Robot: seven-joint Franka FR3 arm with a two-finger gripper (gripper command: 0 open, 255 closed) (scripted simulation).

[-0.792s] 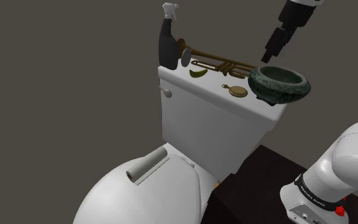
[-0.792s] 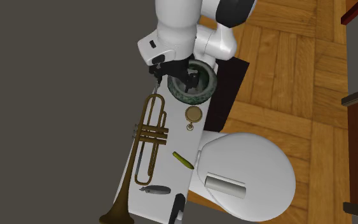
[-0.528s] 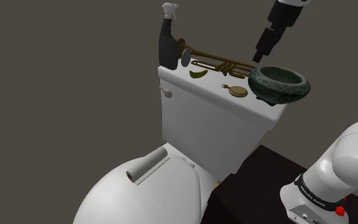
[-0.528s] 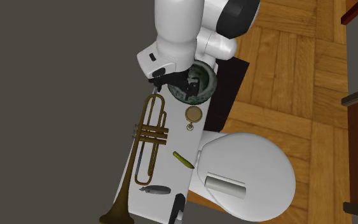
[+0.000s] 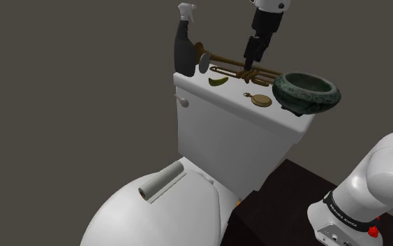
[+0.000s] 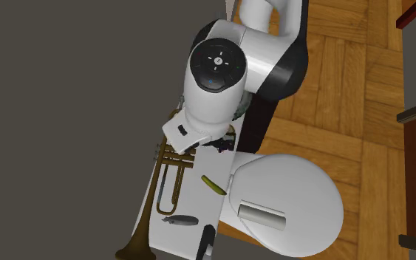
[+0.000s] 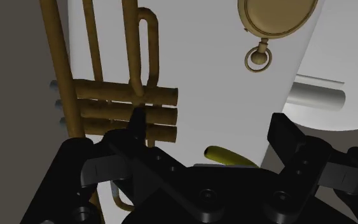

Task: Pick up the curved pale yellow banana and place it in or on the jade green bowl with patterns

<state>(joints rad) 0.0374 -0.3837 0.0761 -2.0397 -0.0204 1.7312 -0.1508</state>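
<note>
**Gripper [image 5: 249, 61] over trumpet [image 5: 268, 70]; banana [image 5: 218, 80] on tank lid [image 5: 233, 90]**

The gripper hangs above the brass trumpet, its fingers spread wide and empty; the yellow-green banana lies on the white toilet tank lid beside the trumpet, well apart from the green patterned bowl [image 5: 308, 92].

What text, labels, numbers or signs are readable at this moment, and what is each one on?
Nothing here reads as clear text.
Dark band on the arm's base: light lettering, too small to read.
Round cap on the arm joint: small light marks, not legible.
Spray bottle, trumpet, bowl: no labels visible.
</note>
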